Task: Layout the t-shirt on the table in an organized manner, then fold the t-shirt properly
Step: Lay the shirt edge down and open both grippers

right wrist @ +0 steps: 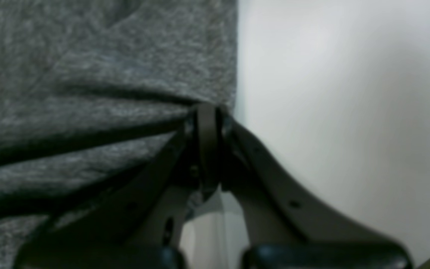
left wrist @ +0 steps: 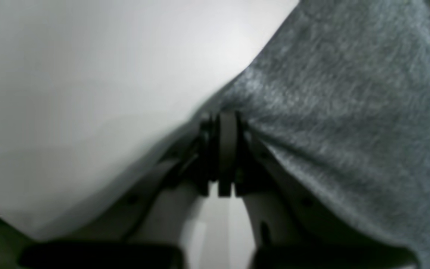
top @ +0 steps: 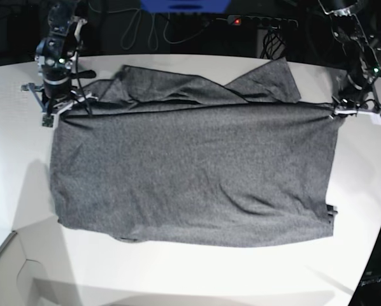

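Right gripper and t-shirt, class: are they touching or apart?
Touching. In the right wrist view the right gripper has its jaws shut on the edge of the t-shirt, with taut creases running from the pinch.

Behind the blue panel [top: 184, 5] my surroundings are dark; black cables [top: 143, 29] hang left, a red light [top: 237, 21] glows right.

Soft heathered grey knit t-shirt [top: 190, 172], matt and slightly fuzzy, smooth white table [top: 178, 274], faintly glossy
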Robot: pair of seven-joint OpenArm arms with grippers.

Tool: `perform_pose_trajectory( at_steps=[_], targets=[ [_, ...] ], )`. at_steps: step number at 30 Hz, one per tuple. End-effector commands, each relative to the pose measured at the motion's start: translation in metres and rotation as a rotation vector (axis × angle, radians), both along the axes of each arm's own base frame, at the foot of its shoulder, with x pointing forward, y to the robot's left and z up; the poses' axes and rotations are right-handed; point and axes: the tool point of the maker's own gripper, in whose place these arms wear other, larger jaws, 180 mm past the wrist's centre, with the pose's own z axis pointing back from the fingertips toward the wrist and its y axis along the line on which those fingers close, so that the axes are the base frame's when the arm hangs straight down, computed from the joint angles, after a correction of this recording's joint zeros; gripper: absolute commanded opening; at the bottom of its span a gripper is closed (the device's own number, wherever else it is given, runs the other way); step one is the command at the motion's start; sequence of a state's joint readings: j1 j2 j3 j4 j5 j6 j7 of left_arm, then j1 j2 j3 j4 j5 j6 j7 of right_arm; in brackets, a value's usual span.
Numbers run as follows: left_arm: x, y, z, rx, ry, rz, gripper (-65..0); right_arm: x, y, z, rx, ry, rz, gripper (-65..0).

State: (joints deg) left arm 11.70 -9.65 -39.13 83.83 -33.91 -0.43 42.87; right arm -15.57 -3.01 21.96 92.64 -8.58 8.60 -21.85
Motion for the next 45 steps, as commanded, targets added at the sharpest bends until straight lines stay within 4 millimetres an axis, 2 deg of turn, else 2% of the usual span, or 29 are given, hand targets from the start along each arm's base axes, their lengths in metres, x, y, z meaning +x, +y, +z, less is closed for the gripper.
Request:
perform_pose_trajectory(
  at_steps=[1, 4, 16, 18, 24, 26, 29, 31, 36, 38, 42, 45],
  targets=[
    [0.005, 0.012, 0.012, 0.038, -0.034, 0.013, -64.8, 0.008, -0.006, 0.015, -0.027, -0.053, 0.001, -65.0],
    [0.005, 0.013, 0.014, 0.042, -0.036, 0.011, -64.8, 0.006, -0.006, 0.019, -0.033, -0.056, 0.003, -65.0],
    [0.035, 0.012, 0.032, 0.036, -0.11, 0.013, -64.7, 0.009, -0.002, 0.023, -0.033, -0.066, 0.01, -65.0],
    [0.041, 0.011, 0.036, 0.035, -0.124, 0.013, -64.5, 0.009, -0.003, 0.023, -0.033, -0.067, 0.01, -62.2],
    [0.043, 0.011, 0.038, 0.035, -0.133, 0.016, -64.4, 0.008, -0.003, 0.023, -0.035, -0.067, 0.009, -47.7],
    [0.045, 0.011, 0.039, 0.035, -0.136, 0.016, -64.4, 0.007, -0.003, 0.023, -0.035, -0.067, 0.009, -45.5],
    [0.043, 0.011, 0.038, 0.035, -0.133, 0.016, -64.0, 0.007, -0.003, 0.022, -0.035, -0.065, 0.009, -45.4],
    [0.042, 0.011, 0.037, 0.032, -0.127, 0.014, -60.6, 0.007, -0.003, 0.022, -0.035, -0.065, 0.009, -45.4],
    [0.041, 0.01, 0.034, 0.028, -0.12, 0.013, -45.5, 0.007, -0.003, 0.022, -0.035, -0.065, 0.009, -45.4],
    [0.041, 0.01, 0.035, 0.029, -0.122, 0.014, -41.3, 0.007, -0.003, 0.022, -0.035, -0.065, 0.009, -45.4],
    [0.033, 0.026, 0.039, 0.029, -0.138, 0.078, -34.0, 0.006, -0.003, 0.023, -0.036, -0.065, 0.009, -45.4],
    [0.02, 0.041, 0.039, 0.014, -0.154, 0.164, -25.5, 0.006, -0.004, 0.023, -0.037, -0.065, 0.007, -45.4]
  ],
)
